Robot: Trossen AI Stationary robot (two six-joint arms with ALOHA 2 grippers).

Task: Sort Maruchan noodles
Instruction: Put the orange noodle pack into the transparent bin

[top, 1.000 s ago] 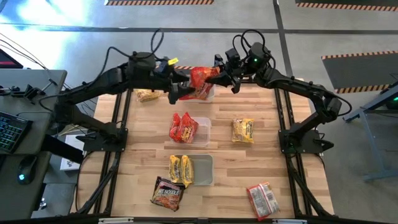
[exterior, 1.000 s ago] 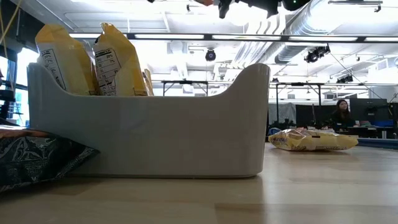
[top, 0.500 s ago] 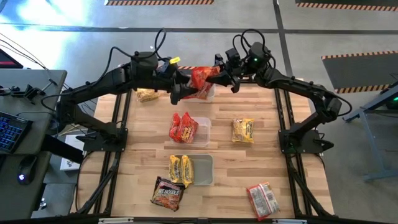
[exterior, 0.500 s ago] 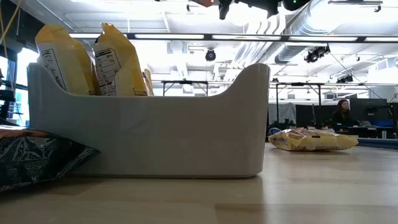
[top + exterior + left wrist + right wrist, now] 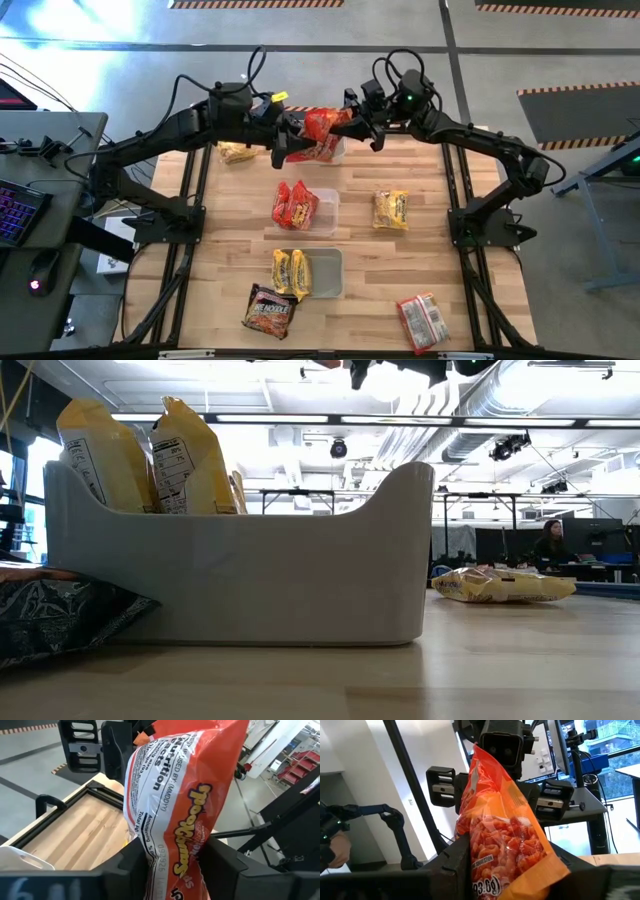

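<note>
A red-orange noodle packet [image 5: 322, 128] hangs in the air above the far white tub [image 5: 338, 152]. My left gripper [image 5: 290, 147] is shut on its left end and my right gripper [image 5: 355, 125] on its right end. The middle tub [image 5: 325, 212] holds red packets [image 5: 295, 204]. Yellow packets [image 5: 292, 272] stand in the near tub [image 5: 328, 270]. Loose on the table lie a yellow packet [image 5: 238, 153] at the far left, another yellow one [image 5: 390, 210], a dark one [image 5: 268, 310] and a red-and-white one [image 5: 422, 320]. My left gripper pinches the packet's printed end [image 5: 172, 862] between its two fingers [image 5: 131, 865], coming about level from the table's left. The packet is clear of the table and reaches away toward the other gripper. My right gripper pinches the opposite end [image 5: 502, 870] between its two fingers [image 5: 456, 862], coming about level from the table's right. The packet rises from it, lifted clear, with the noodles showing through the wrapper.
In the low view the near tub [image 5: 240, 560] fills the foreground, the dark packet [image 5: 50, 615] beside it and a yellow packet [image 5: 500, 585] farther back. A person [image 5: 550, 540] sits far behind the table. Bare wood lies at the table's right and near left.
My left gripper's fingers have drawn together onto the packet's left end. Both arms and the packet have stayed where they were.
</note>
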